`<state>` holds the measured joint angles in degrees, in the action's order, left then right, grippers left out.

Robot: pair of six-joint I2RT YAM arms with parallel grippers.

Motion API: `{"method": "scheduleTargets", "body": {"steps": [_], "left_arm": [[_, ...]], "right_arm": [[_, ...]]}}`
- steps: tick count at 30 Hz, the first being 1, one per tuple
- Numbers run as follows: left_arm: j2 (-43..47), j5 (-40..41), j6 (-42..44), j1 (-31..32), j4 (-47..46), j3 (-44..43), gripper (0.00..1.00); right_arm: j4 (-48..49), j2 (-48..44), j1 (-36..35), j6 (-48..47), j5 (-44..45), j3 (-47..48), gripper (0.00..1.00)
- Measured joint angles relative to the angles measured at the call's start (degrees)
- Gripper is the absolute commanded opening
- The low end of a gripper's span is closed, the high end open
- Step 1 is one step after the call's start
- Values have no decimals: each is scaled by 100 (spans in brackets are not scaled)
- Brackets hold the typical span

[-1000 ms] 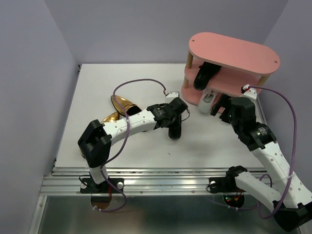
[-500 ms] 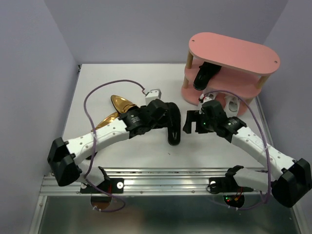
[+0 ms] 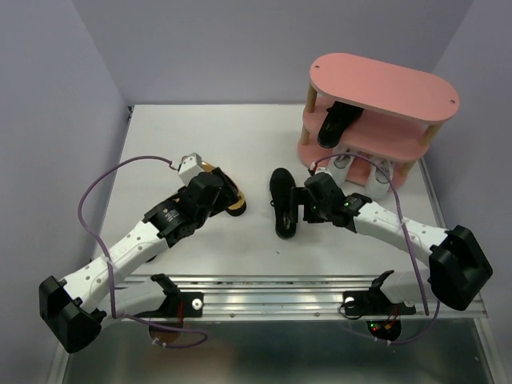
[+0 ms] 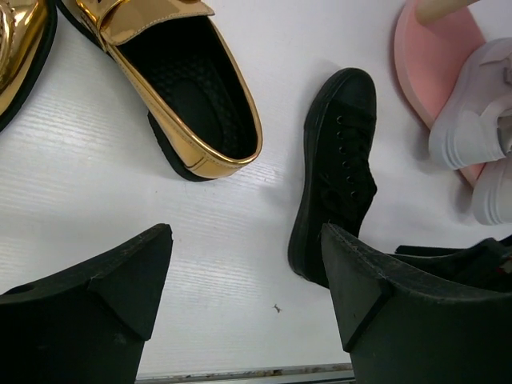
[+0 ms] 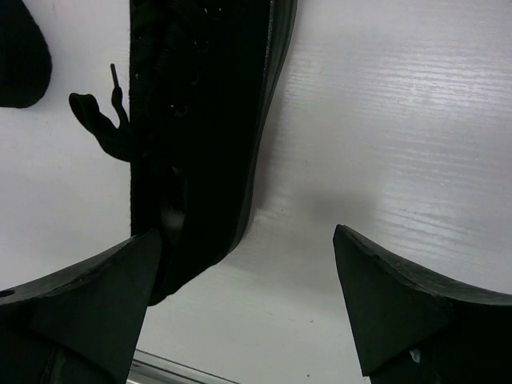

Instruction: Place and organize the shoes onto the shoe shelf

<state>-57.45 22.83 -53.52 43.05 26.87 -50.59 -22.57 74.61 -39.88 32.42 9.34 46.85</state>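
On the counter point(image 3: 240, 136), short of the pink shoe shelf point(image 3: 384, 88), lay the black shoe point(image 3: 281, 202). Its pickup seemed in hand: the right pincer point(image 5: 248, 236) was wide and needed to straddle it, while the left pincer point(image 4: 246, 232) hung wide near a gold heel point(image 4: 192, 96).

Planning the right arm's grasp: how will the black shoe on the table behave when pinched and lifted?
The black shoe looks like soft laced fabric, so its upper probably squashes when pinched. Its flat sole lies on the table, so a push likely slides it. The loose lace may dangle.
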Motion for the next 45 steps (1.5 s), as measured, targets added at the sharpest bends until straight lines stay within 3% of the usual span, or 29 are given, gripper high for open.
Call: {"method": "scheduleTargets", "body": {"steps": [6, 10, 12, 14, 16, 21, 37, 45], "left_arm": [[151, 26, -59, -2, -179, 114, 90], [151, 28, -57, -2, -190, 175, 90], [151, 26, -57, -2, -199, 190, 90], [151, 26, -59, -2, -214, 197, 89], [149, 31, -59, -2, -234, 199, 88], [118, 146, 44, -4, -326, 181, 88], [-592, 791, 796, -146, -490, -946, 88], [-599, 763, 866, -155, -588, -946, 88]], "right_arm": [[444, 400, -144, 87, 140, -98, 86], [658, 863, -293, 122, 232, -94, 63], [726, 1099, -376, 166, 247, -94, 46], [813, 1167, -411, 205, 247, -79, 22], [839, 1172, -433, 199, 291, -55, 7], [387, 807, -413, 116, 428, -87, 1], [-1965, -2413, -472, -308, 367, -61, 1], [-2308, -2544, -474, -529, 188, 518, 1]]}}
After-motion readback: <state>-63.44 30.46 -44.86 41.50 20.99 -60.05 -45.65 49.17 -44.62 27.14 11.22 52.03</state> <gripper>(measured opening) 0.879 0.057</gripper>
